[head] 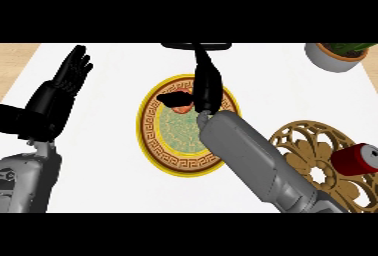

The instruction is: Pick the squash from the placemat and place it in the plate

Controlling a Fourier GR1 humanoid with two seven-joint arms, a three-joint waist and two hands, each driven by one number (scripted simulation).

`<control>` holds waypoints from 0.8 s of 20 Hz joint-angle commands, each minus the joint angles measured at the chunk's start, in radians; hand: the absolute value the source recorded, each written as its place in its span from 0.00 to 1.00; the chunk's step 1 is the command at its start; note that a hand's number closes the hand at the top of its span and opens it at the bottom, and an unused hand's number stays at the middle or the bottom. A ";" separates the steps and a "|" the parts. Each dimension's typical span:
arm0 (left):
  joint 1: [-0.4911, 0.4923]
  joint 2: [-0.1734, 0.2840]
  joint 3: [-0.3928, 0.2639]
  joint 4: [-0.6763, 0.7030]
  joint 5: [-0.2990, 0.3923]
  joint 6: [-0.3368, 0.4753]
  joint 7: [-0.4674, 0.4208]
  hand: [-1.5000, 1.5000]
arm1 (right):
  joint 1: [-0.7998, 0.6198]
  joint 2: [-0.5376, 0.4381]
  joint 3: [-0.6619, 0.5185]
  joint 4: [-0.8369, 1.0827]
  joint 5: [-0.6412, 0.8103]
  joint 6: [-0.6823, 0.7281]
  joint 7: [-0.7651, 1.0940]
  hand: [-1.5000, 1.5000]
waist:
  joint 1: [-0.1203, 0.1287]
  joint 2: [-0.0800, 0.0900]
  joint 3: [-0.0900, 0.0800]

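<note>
Head view, and nearest us on the right sits a gold cut-out placemat [310, 150] with a red can [354, 159] on it, no squash there now. Over on the left, the left hand [72, 70] rests with its fingers straight and up, well clear of the action. Moving farther out, the right forearm runs diagonally over the plate [159, 150], and the right hand [207, 85] hangs above its far half, fingers straight and pointing to the far side, thumb stretched left across the squash [177, 100]. That orange squash shows at the hand's left, over the plate's far rim; I judge it released on the plate, though contact I cannot tell. What shows of it seems about round. Far right, a potted plant [338, 52].
</note>
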 commanded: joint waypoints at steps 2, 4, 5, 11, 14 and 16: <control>0.056 -0.018 0.005 0.018 -0.023 0.018 -0.045 0.50 | 0.063 0.000 -0.115 -0.027 -0.100 -0.048 -0.191 0.00 | -0.033 -0.005 0.000; 0.061 0.008 0.039 0.008 -0.007 0.010 -0.034 0.50 | 0.170 -0.013 -0.128 -0.099 -0.110 -0.030 -0.223 0.00 | -0.052 -0.012 0.000; 0.026 0.063 0.075 0.013 0.023 -0.036 -0.004 0.50 | 0.131 -0.023 -0.120 -0.156 -0.084 -0.030 -0.130 0.00 | -0.060 -0.017 -0.001; 0.049 0.015 0.049 -0.033 -0.001 -0.001 0.018 0.50 | 0.299 -0.134 -0.205 -0.349 -0.126 0.075 -0.210 0.00 | -0.060 -0.016 -0.001; 0.069 0.013 0.052 -0.039 0.012 -0.016 0.016 0.50 | 0.520 -0.199 -0.150 -0.530 -0.110 0.087 -0.255 0.00 | -0.070 -0.019 -0.001; 0.100 0.023 0.067 -0.076 0.018 -0.018 0.011 0.50 | 0.598 -0.288 -0.186 -0.614 -0.158 0.175 -0.291 0.00 | -0.072 -0.020 -0.001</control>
